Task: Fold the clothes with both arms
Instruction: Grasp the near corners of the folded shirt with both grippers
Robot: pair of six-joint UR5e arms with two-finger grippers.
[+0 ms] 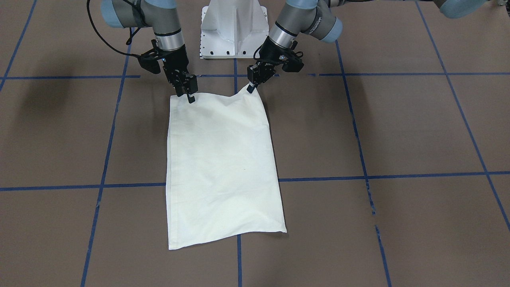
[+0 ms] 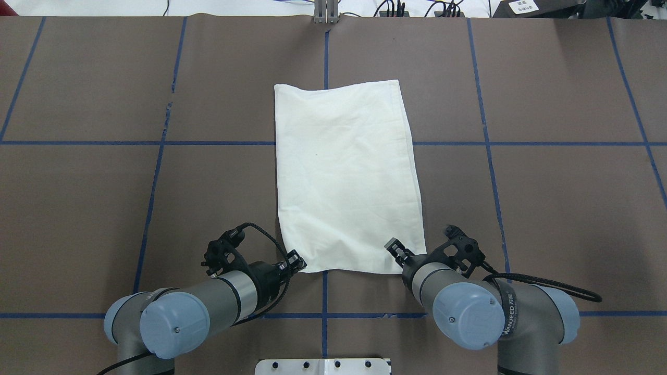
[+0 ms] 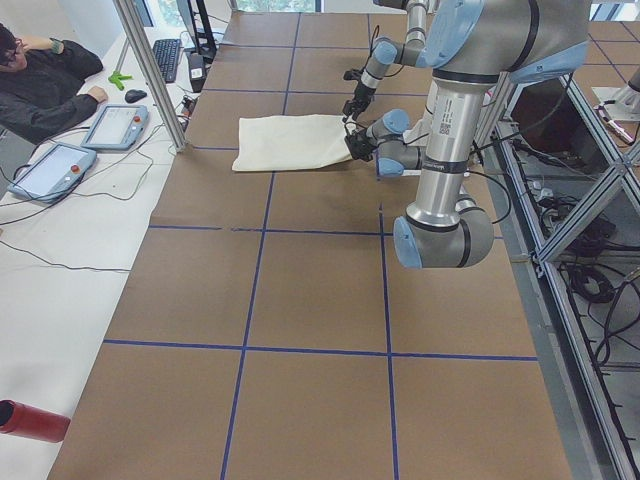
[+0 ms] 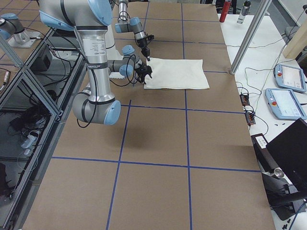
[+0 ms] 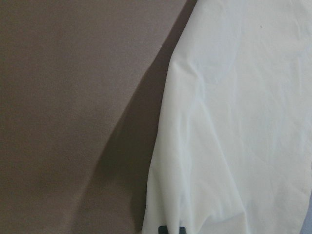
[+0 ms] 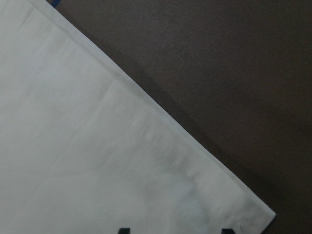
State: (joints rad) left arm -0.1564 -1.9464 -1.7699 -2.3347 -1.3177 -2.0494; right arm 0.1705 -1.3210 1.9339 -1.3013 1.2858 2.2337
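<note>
The cream-white shirt lies folded into a long plain rectangle on the brown table; its print is hidden. It also shows in the overhead view. My left gripper is shut on the shirt's near corner and holds it slightly raised; in the left wrist view the fingertips are together at the cloth edge, with a shadow under it. My right gripper is open just over the other near corner, which lies flat; in the right wrist view its tips stand apart above the cloth.
The white pedestal base stands just behind the two grippers. Blue tape lines cross the table. An operator sits with teach pendants at the far table side. Bottles stand beyond the table's end.
</note>
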